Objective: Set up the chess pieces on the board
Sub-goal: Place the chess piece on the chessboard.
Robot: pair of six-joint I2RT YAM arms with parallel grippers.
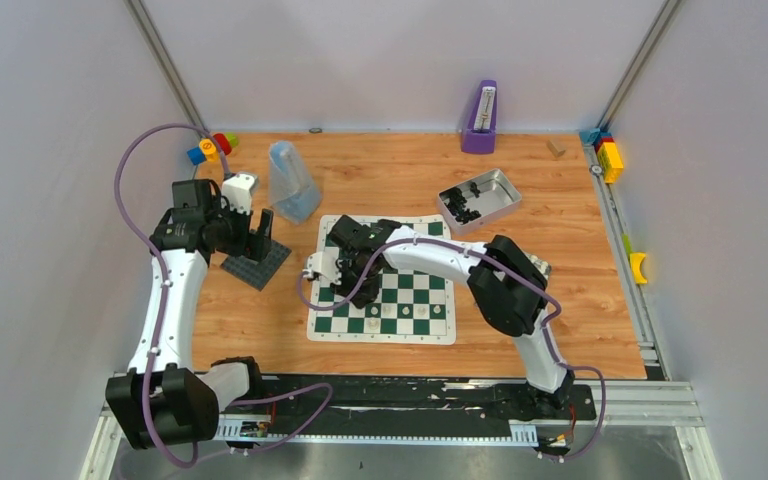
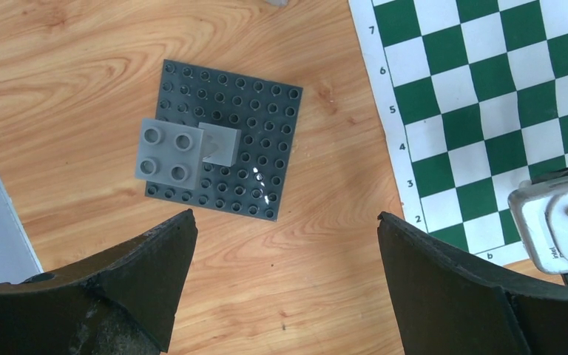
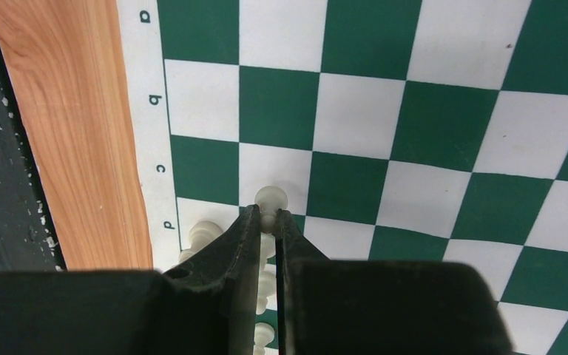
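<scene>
The green and white board [image 1: 400,295] lies mid-table; it also shows in the right wrist view [image 3: 414,126] and at the right of the left wrist view [image 2: 488,89]. My right gripper [image 3: 268,214] is shut on a cream-white pawn [image 3: 271,198], held over the board near its c/d edge squares; in the top view it [image 1: 352,272] is over the board's left part. More cream pieces [image 3: 201,235] stand beside and behind its fingers. Some pieces [image 1: 388,311] stand along the board's near rows. My left gripper [image 2: 285,222] is open and empty near the dark grey studded plate, left of the board.
A dark grey studded plate [image 2: 225,140] with a grey block [image 2: 166,150] lies left of the board. A metal tray [image 1: 480,199] with dark pieces sits at the back right. A clear bag [image 1: 290,180], a purple stand [image 1: 480,118] and coloured bricks [image 1: 210,148] are at the back.
</scene>
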